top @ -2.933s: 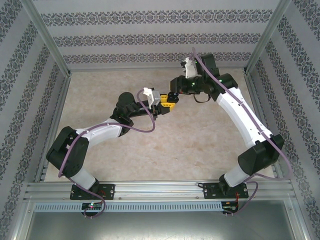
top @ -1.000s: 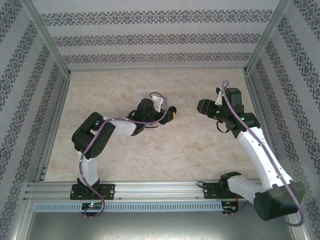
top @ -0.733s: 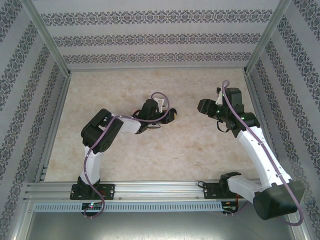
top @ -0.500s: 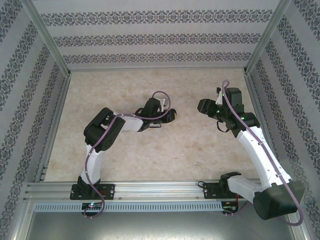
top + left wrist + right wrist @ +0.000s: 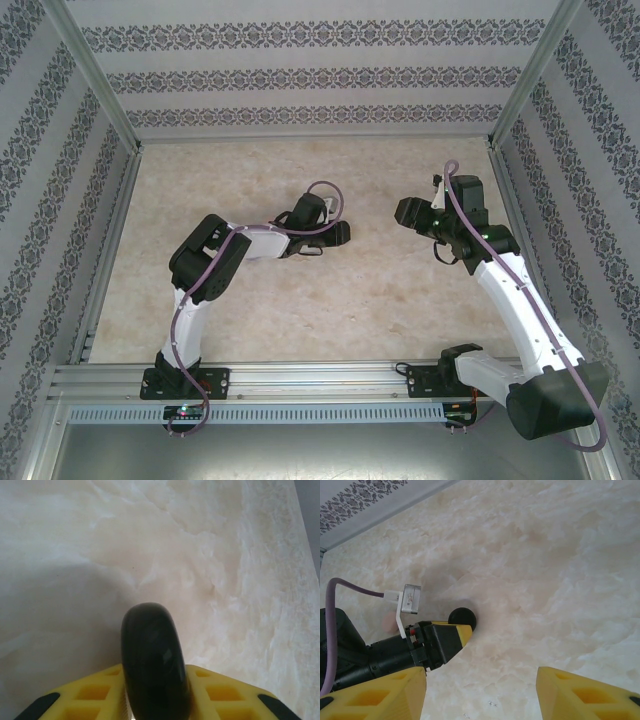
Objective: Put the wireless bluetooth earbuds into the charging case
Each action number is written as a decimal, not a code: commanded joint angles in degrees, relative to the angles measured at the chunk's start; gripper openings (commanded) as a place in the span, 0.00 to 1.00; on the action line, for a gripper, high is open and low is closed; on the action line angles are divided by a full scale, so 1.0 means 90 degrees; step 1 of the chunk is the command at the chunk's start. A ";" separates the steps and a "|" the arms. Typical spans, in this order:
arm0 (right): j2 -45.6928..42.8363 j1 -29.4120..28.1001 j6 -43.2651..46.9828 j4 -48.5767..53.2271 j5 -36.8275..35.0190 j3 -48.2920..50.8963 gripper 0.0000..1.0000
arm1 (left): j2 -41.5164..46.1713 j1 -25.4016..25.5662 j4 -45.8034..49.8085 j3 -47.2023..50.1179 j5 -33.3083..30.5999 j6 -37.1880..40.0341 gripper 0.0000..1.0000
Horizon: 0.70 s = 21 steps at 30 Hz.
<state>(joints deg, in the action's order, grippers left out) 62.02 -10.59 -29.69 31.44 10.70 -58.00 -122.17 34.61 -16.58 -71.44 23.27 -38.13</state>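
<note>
1. Left arm (image 5: pixel 262 241) was folded back on itself, elbow toward the left edge of the desk (image 5: pixel 250 180). Its end lay near the desk's middle.
2. Left jaws were pinched on the case (image 5: pixel 155 667). From the left wrist it read as a glossy black, rounded disc seen edge-on, standing between the yellow jaws and poking out past their tips.
3. From the right wrist the case (image 5: pixel 462 618) showed as a small black round at the tip of the left jaws. It sat low over the desk with a soft shadow beside it. Whether it touched the desk could not be told.
4. Right arm (image 5: pixel 515 300) rose along the right edge. Its end was turned left, between the desk's middle and the right edge, in the far half.
5. Right jaws were part open. In their own view the two yellow tips sat at the lower left and lower right corners, with bare desk between them.
6. The two sets of jaws stood apart, facing each other across a gap of desk. The right set was slightly nearer the far edge.
7. A purple cable (image 5: pixel 340 587) ran to a silver plug (image 5: pixel 410 599) on a white bracket atop the left wrist.
8. The desk top was pale and marbled. A patterned wall (image 5: pixel 320 70) closed three sides, and a metal rail (image 5: pixel 320 378) ran along the near edge.
</note>
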 commanded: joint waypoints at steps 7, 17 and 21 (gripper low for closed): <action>-0.0141 0.0083 0.0021 0.0100 -0.0139 -0.0226 0.63 | 0.0166 0.0033 0.0967 -0.0028 -0.0592 0.0395 0.54; -0.0217 0.0113 0.0042 0.0172 -0.0124 -0.0279 0.65 | 0.0988 -0.0229 0.1438 0.0416 -0.1071 0.0771 0.67; -0.0221 0.0131 0.0071 0.0215 -0.0144 -0.0305 0.67 | 0.1517 -0.0328 0.1773 0.0548 -0.1194 0.1038 0.68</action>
<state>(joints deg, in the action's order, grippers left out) 61.04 -10.20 -29.67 32.18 10.46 -59.02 -113.23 32.42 -4.84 -67.13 14.87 -32.08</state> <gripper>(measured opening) 0.669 0.674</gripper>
